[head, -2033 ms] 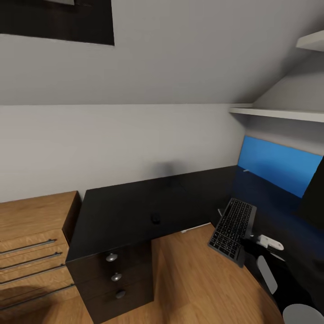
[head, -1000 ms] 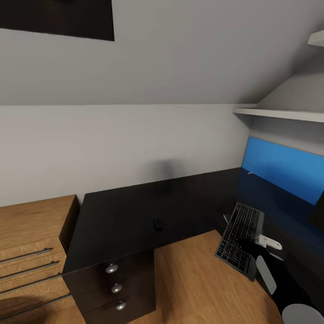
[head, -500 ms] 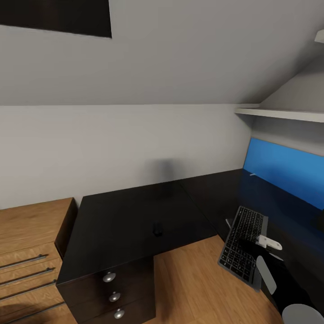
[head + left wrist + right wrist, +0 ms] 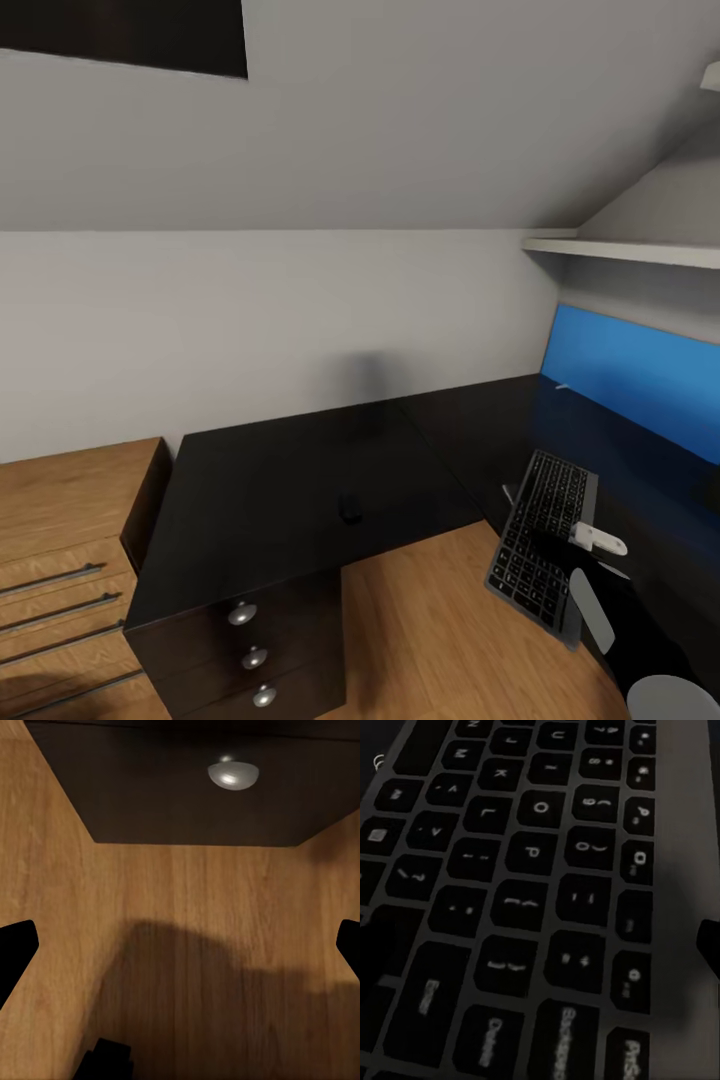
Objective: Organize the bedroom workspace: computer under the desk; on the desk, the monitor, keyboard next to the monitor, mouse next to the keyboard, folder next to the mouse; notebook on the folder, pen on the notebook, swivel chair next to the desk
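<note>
The black glossy desk (image 4: 290, 470) runs along the wall and turns down the right side, with its three-knob drawer unit (image 4: 250, 655) at the front left. A small dark mouse (image 4: 349, 510) lies near the top's front edge. My right gripper (image 4: 572, 545) is open over the keyboard (image 4: 540, 530), which lies on the desk at its inner corner. The right wrist view has its dark keys (image 4: 532, 892) very close. My left gripper (image 4: 180, 952) is open over the wooden floor, facing a drawer knob (image 4: 233, 774).
A light wooden low cabinet (image 4: 60, 520) stands left of the desk. A blue panel (image 4: 630, 375) lines the wall behind the desk's right wing, under a white shelf (image 4: 620, 250). Wooden floor (image 4: 420, 630) lies open inside the L.
The whole head view has shifted, so the camera moved: the cabinet slid left and the desk sits lower and nearer. The keyboard stays on the desk under my right gripper.
</note>
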Motion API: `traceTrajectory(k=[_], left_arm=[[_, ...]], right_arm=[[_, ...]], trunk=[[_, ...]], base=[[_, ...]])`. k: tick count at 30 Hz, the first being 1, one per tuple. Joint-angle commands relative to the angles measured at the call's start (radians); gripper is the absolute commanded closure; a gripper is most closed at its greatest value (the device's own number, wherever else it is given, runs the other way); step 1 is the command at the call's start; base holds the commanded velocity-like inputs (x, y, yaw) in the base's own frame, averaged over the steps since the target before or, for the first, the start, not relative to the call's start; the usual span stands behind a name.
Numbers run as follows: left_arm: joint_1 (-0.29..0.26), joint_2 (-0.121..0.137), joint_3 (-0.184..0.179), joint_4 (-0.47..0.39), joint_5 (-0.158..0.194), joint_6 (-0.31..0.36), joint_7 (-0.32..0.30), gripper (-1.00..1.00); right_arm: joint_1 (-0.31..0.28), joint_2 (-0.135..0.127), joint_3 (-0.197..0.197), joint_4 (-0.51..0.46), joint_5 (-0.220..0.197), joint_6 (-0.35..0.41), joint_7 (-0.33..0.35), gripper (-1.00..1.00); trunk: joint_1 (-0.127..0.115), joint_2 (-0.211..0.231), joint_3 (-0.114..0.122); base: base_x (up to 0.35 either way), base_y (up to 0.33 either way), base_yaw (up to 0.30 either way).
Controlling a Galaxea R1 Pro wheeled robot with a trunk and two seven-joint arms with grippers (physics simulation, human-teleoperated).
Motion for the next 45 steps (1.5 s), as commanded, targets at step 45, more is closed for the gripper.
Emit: traceTrajectory(k=[45], left_arm=[[-0.001,0.002,-0.002,0.001,0.007,-0.002,-0.001,-1.0]], right_arm=[[0.0,0.0,0.001,0.003,-0.016,0.004,-0.006,-1.0]], trunk=[[0.008,-0.015,-0.008]], base=[[-0.06,-0.016,0.0]])
